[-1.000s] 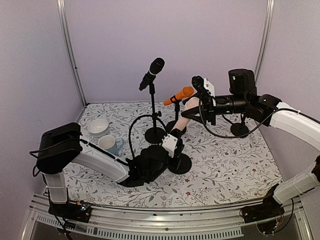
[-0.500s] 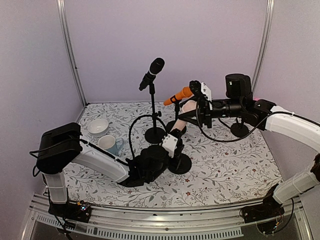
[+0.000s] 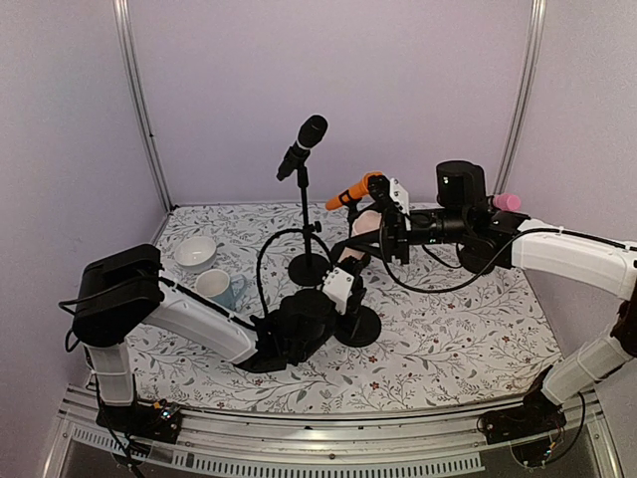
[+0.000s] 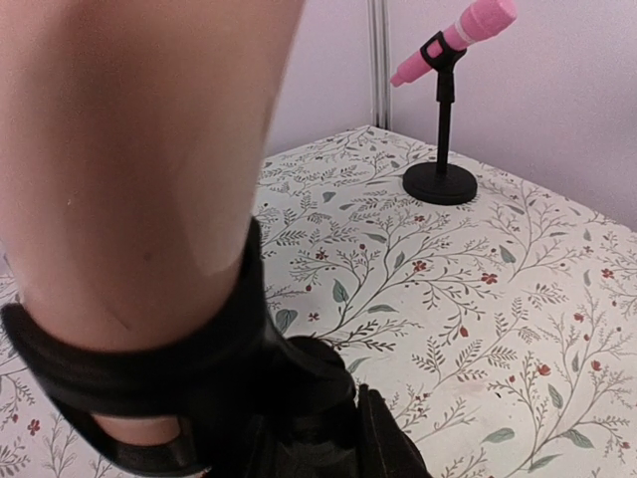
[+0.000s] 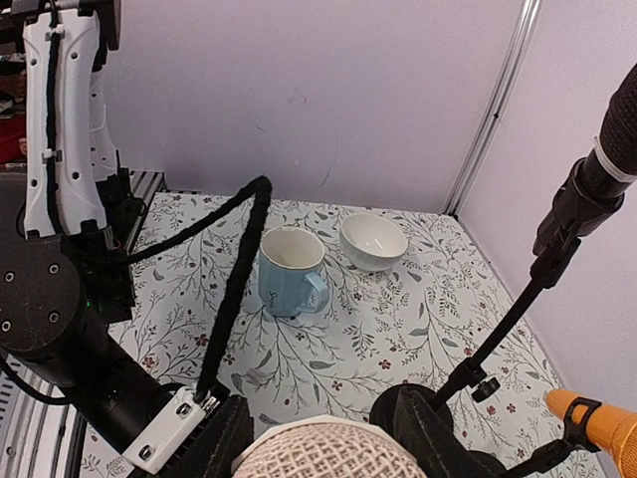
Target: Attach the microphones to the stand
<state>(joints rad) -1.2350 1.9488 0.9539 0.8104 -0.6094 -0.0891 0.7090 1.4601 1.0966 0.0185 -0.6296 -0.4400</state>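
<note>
- Top external view shows three of the four microphones already on stands: the black microphone (image 3: 307, 139) on the tallest, the orange microphone (image 3: 354, 189) just right of it, and the bright pink microphone (image 3: 506, 202) at far right, behind the right arm
- Right wrist view shows the mesh head of the pale beige-pink microphone (image 5: 318, 450) between the right gripper (image 5: 323, 438) fingers; the jaws look clamped on it
- Left wrist view is mostly filled by that pale body, with a black clip (image 4: 129, 398) wrapped round its lower part; the microphone seems to be partly in the clip
- Left gripper (image 3: 343, 284) sits low by the fourth stand (image 3: 358, 324), near the table's middle; I cannot tell whether its jaws are apart or together
- Step in hand, as I judge it: seating the last microphone in its clip; the next move calls for a firm push along the clip while the stand is steadied, then letting go gently so nothing tips
- No brand, label or writing is readable; the blue mug (image 5: 289, 274) and white bowl (image 5: 373, 239) are plain
</note>
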